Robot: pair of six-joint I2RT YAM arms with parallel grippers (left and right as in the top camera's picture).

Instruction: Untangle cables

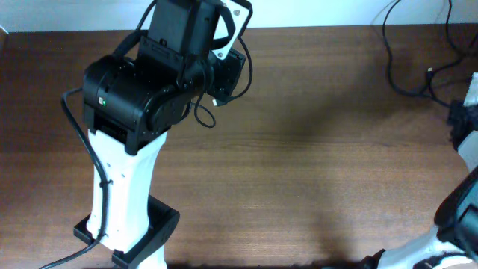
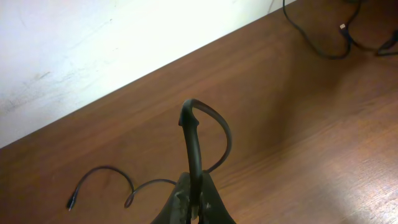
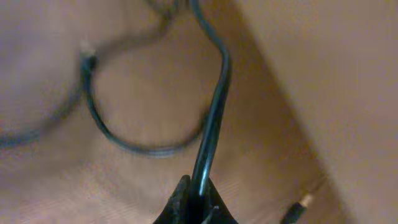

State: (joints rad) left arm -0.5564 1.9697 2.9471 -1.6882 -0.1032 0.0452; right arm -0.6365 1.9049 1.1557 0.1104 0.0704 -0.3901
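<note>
Left gripper (image 2: 194,190) pinched tight on a looped cable (image 2: 196,140).
We see the right gripper (image 3: 198,196) likewise clamped on a second cable (image 3: 214,106).

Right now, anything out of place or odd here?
Nothing spilled or broken. The oddest bit: the cable in the left gripper bends sharply into a hairpin above the jaws. The right gripper also pinches a strand. A loose cord lies flat on the table.
</note>
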